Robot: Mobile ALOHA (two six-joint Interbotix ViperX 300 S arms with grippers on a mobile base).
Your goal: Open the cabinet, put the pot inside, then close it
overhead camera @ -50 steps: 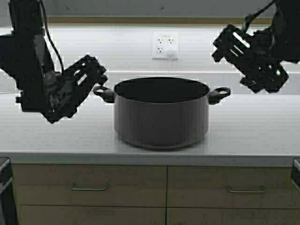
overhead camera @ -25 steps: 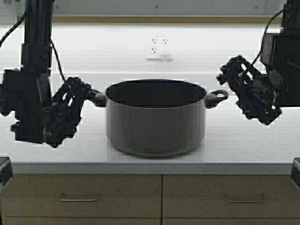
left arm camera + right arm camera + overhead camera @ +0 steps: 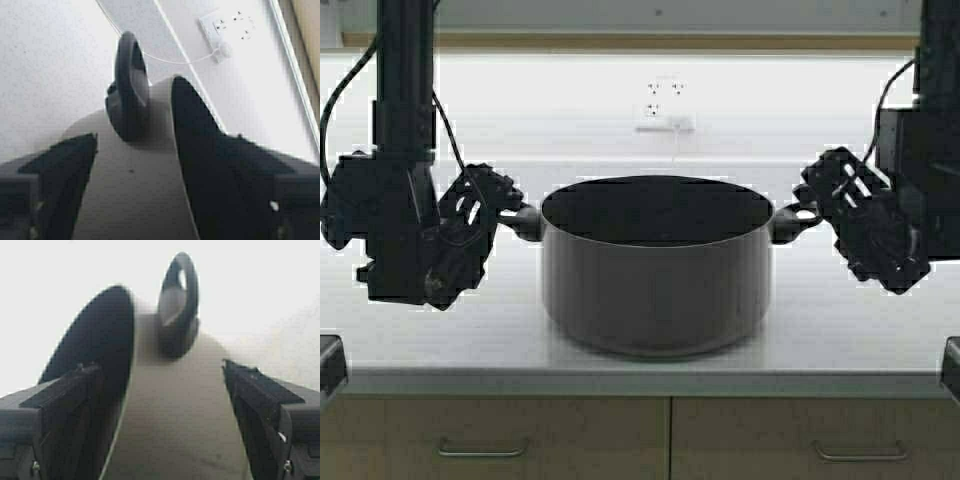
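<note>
Pot (image 3: 655,285) sits upright on the counter (image 3: 430,335), centred between both arms, no lid, black inside. Two loop handles stick out sideways: left handle (image 3: 523,220), right handle (image 3: 790,220)

Left gripper (image 3: 492,205) is at the pot's left side, level with the rim, fingers spread. In the high view its tips are right at the left handle, looks touching or nearly so, can't tell which. Left wrist view: left handle (image 3: 129,92) lies ahead, in line with the gap between the two fingers (image 3: 210,160), not clamped; pot wall fills the space between them

Right gripper (image 3: 830,195) mirrors it on the pot's right side, same height, fingers spread wide. Its tips sit just beside the right handle in the high view; contact not clear. Right wrist view: right handle (image 3: 178,302) ahead and in line with the gap, both fingers (image 3: 65,405) well short of closing on it, pot rim and black interior off to one side

Neither gripper is pinching anything. Pot rests on the counter, not lifted

Behind the pot: wall outlet (image 3: 662,105) with a white cable (image 3: 672,150) running down towards the counter. Below the counter edge: two drawer fronts, each with a bar pull (image 3: 483,450), both shut
</note>
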